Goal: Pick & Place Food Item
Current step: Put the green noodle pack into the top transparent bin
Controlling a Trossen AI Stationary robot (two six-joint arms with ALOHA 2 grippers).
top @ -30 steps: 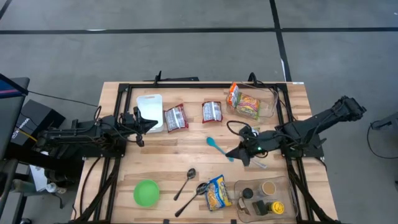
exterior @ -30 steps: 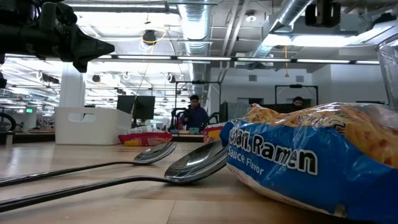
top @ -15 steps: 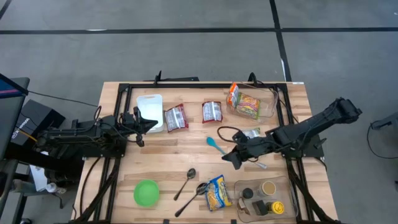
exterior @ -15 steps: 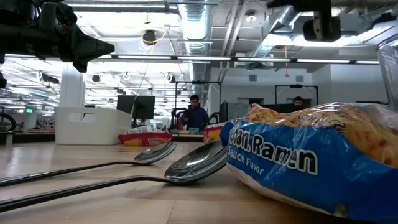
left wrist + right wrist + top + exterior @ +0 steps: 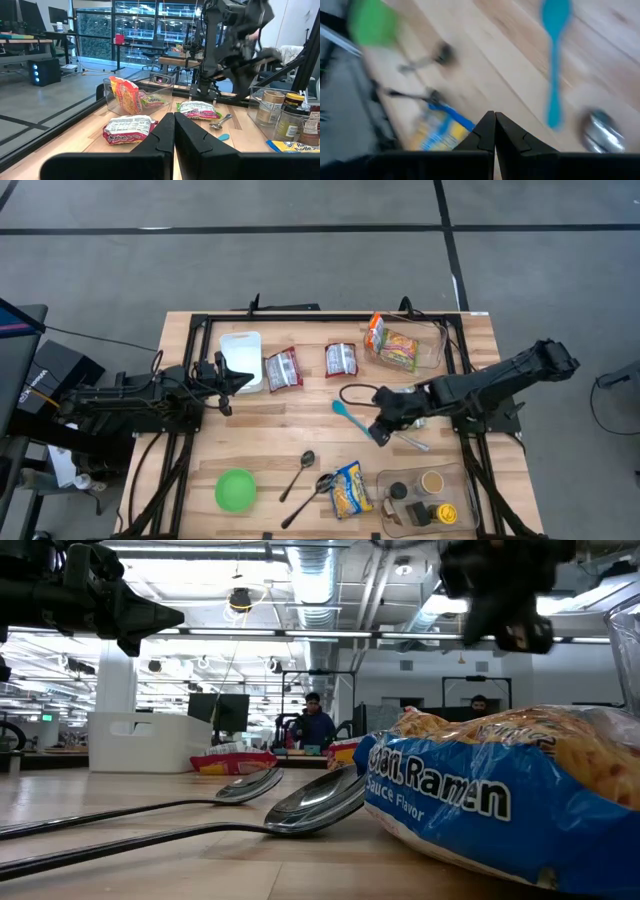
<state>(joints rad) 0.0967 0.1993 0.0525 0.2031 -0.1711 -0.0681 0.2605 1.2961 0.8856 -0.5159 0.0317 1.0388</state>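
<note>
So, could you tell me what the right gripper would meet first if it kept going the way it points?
Probably the bare tabletop beyond the shut right gripper, though depth is unclear; the turquoise plastic spoon lies off to one side.

The right wrist view is smeared, so the blue spoon (image 5: 553, 60), the green bowl (image 5: 370, 22) and the ramen packet (image 5: 437, 131) lose their detail.

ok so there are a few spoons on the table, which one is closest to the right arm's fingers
The blue plastic spoon, lying mid-table just beside the right gripper. It is the only coloured one; the two long metal spoons lie farther off, near the yellow-and-blue ramen packet.
</note>
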